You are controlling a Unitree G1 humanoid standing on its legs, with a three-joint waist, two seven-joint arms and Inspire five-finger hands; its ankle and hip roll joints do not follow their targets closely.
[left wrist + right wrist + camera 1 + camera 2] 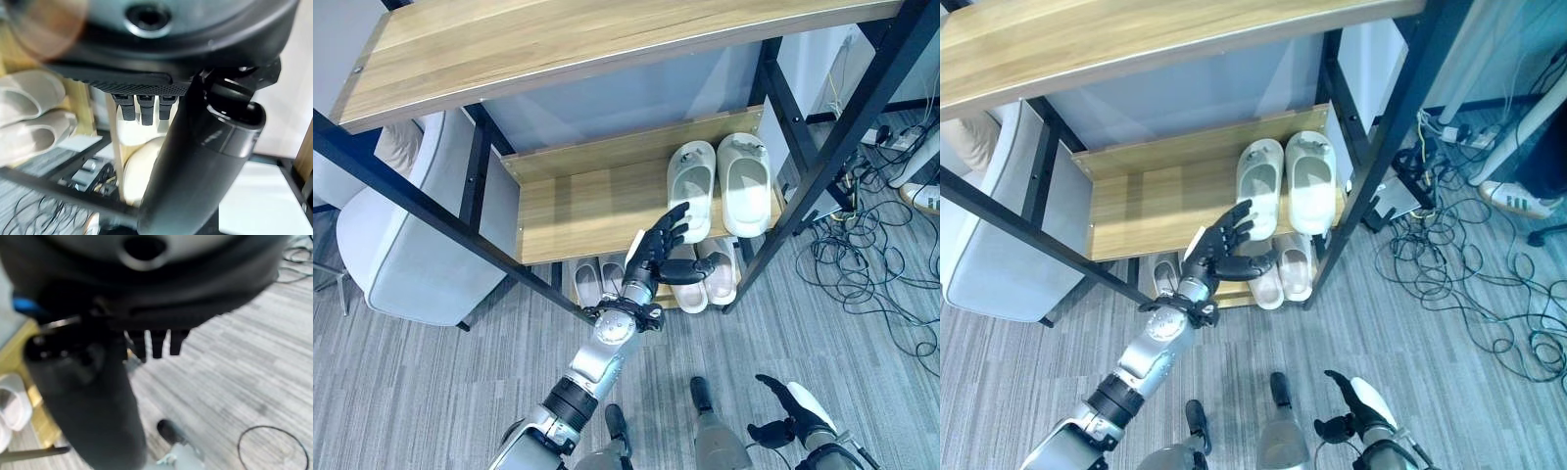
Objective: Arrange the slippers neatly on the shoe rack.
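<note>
The shoe rack (607, 186) is a black metal frame with wooden shelves. On its middle shelf, at the right end, a pair of white slippers (717, 184) lies side by side with the toes pointing toward the rear. The right slipper of the pair lies just beside the frame's right upright.

On the lowest shelf, a second pair of pale slippers (710, 279) lies below the first pair, partly hidden by the shelf above. A further pair of grey slippers (597, 279) lies to its left on the same level; only the heel ends are visible.

The left hand (656, 257) is raised in front of the middle shelf's front edge, near the heel of the left white slipper. Its fingers are spread and straight, the thumb extended to the side, and it holds nothing. Contact with the slipper appears absent, though the overlap makes this uncertain.

The right hand (790, 411) hangs low over the grey carpet floor (431, 382), with relaxed fingers, empty.

A pale upholstered chair (406, 245) stands to the left of the rack. Loose cables (871, 255) lie on the floor to the right.
</note>
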